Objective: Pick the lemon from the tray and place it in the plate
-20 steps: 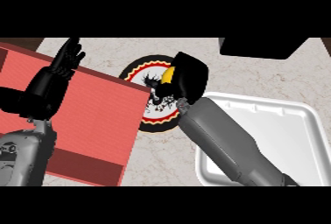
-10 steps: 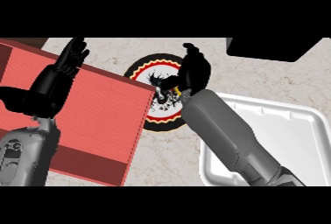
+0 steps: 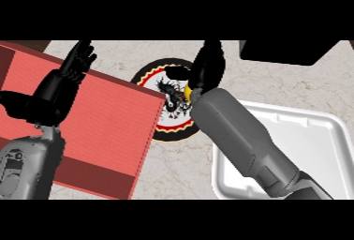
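My right hand [image 3: 206,65] hangs over the far part of the round plate [image 3: 149,78], which has a black, yellow and red rim. Its fingers are open and have let go of the lemon [image 3: 187,90]. Only a thin yellow sliver of the lemon shows under the palm, just right of the plate's middle. My grey right forearm crosses the plate's right side and hides it. The white tray [image 3: 311,136] lies at the right, partly under that forearm. My left hand [image 3: 59,89] rests open with fingers up at the left.
A large red tray [image 3: 104,122] fills the left side, close to the plate's left rim. A dark block [image 3: 283,51] sits at the counter's far right edge. Marbled counter shows between the red tray and the white tray.
My right hand has opened and let go of the lemon. Less of the lemon shows now. The left hand has not moved.
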`<state>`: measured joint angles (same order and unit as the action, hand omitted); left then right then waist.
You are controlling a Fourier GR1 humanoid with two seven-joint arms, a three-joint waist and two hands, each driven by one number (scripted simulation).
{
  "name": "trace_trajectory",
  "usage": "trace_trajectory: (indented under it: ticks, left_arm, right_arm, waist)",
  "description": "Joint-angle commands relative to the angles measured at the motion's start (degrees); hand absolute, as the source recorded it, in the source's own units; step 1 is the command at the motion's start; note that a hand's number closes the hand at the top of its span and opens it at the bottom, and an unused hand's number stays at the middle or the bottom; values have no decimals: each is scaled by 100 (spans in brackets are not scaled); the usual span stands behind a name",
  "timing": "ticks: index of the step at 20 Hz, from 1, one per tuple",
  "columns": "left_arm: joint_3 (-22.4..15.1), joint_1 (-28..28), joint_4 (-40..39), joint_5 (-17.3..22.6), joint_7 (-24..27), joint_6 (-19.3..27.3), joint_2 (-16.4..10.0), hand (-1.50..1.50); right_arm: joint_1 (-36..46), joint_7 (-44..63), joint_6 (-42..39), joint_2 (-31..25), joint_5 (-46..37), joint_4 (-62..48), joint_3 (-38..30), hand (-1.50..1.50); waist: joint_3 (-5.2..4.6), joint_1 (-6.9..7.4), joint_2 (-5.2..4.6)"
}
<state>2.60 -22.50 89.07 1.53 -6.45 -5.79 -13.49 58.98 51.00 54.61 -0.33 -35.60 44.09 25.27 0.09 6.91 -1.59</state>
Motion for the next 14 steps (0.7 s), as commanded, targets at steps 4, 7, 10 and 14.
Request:
trace_trajectory:
  ticks: [4, 7, 10, 14]
  left_arm:
    - [182, 325, 28, -19, 31, 40, -109, 0]
    - [91, 510, 406, -90, -206, 171, -13, 0]
    - [432, 881, 486, 125, -118, 2, -253, 0]
    - [204, 1064, 710, -160, -101, 200, -44, 0]
  right_arm:
    - [-453, 55, 1758, 31, 474, 448, 474, -150]
    - [-579, 40, 1892, 31, 446, 565, 385, -150]
    - [-1436, -407, 1788, 26, 290, 1377, 295, -150]
    - [-2484, -504, 1616, -201, -50, 2471, 597, -150]
  waist:
    - [-8, -334, 126]
    - [-7, -494, 163]
    - [-6, -680, 200]
    - [-9, -797, 219]
